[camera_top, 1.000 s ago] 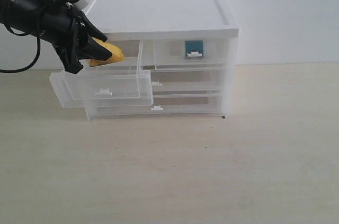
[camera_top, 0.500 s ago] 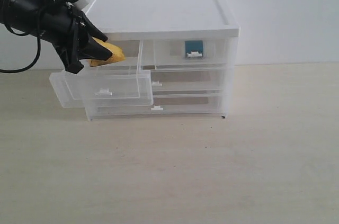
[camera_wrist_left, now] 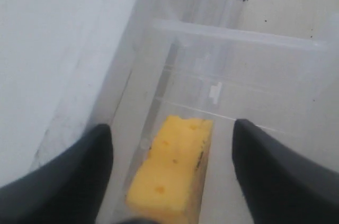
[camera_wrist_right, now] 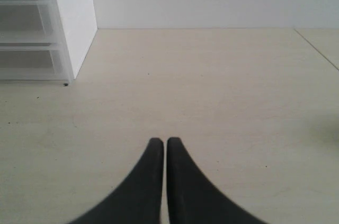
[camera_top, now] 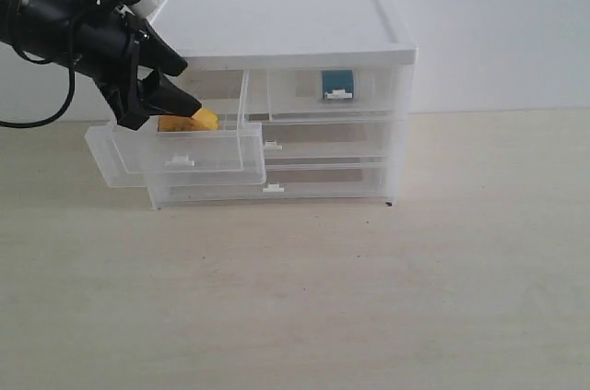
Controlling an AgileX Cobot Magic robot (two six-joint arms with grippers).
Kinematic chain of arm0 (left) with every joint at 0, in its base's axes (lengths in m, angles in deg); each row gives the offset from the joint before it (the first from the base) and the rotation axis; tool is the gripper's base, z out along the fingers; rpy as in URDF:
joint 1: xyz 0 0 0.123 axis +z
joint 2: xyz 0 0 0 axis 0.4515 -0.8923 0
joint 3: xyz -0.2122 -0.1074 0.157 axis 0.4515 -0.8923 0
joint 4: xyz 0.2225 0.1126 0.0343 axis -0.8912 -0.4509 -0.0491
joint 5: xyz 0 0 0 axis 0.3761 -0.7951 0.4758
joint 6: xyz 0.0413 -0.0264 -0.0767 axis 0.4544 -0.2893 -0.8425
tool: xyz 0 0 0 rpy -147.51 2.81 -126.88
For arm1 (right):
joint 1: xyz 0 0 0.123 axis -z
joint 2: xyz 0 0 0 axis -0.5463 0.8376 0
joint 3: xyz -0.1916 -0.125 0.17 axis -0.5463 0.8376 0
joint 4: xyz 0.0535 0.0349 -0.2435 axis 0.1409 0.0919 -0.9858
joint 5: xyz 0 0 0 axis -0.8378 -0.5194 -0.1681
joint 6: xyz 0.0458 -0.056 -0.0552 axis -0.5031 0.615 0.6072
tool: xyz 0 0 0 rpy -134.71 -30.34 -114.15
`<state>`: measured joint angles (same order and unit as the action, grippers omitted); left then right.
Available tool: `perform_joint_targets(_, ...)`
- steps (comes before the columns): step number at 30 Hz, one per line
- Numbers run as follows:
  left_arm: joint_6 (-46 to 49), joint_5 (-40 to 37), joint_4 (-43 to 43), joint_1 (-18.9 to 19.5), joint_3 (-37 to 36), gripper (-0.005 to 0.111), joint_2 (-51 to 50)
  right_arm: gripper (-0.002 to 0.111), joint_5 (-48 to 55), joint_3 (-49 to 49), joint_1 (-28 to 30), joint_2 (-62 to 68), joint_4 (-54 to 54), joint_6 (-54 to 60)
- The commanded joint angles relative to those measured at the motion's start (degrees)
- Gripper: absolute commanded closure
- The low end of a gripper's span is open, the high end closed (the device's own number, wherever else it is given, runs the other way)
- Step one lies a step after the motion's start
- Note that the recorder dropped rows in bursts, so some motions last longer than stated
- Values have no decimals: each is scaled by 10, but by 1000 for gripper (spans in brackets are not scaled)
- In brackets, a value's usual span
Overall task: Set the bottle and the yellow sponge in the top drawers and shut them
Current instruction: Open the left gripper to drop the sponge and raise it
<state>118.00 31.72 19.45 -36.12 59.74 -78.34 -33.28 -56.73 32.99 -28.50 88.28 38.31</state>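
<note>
Yellow sponge (camera_wrist_left: pixel 172 173) is lying in the pulled-out top-left drawer (camera_top: pixel 221 148), long axis running mostly side to side; my left gripper (camera_wrist_left: pixel 172 127) is hovering spread wide, gripping nothing.

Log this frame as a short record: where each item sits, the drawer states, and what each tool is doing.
sponge: lying in the left top drawer, nothing gripping it
left top drawer: pulled out
bottle: inside the right top drawer
right top drawer: closed
left tool: open, just above the sponge
right tool: shut, empty, over the table
left to do: close the left top drawer
</note>
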Motion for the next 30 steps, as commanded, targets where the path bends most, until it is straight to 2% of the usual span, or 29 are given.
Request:
perform_joint_targets(1, -6, 53, 48, 1, 4, 45, -3, 108, -5, 2, 1, -3, -1, 0)
perform_joint_targets(6, -9, 56, 57, 1, 14, 46, 27, 108, -5, 2, 1, -3, -1, 0)
perform_joint_targets(8, -41, 54, 49, 1, 14, 47, 50, 108, -5, 2, 1, -3, -1, 0)
perform_joint_targets(10, -70, 35, 15, 1, 14, 57, 72, 108, -5, 2, 1, -3, -1, 0)
perform_joint_targets(11, -68, -4, -20, 1, 14, 76, 83, 108, -5, 2, 1, -3, -1, 0)
perform_joint_targets(13, -68, -32, -46, 1, 14, 100, 94, 108, -5, 2, 1, -3, -1, 0)
perform_joint_targets(14, -70, -44, -54, 1, 14, 102, 97, 108, -5, 2, 1, -3, -1, 0)
perform_joint_targets(20, -123, -163, -75, 1, 14, 102, 107, 108, -5, 2, 1, -3, -1, 0)
perform_joint_targets(24, -246, -252, -130, 1, 43, 102, 107, 108, -5, 2, 1, -3, -1, 0)
perform_joint_targets(28, -250, -252, -130, 1, 61, 102, 107, 108, -5, 2, 1, -3, -1, 0)
perform_joint_targets(30, -244, -252, -133, 0, 61, 96, 107, 108, -5, 2, 1, -3, -1, 0)
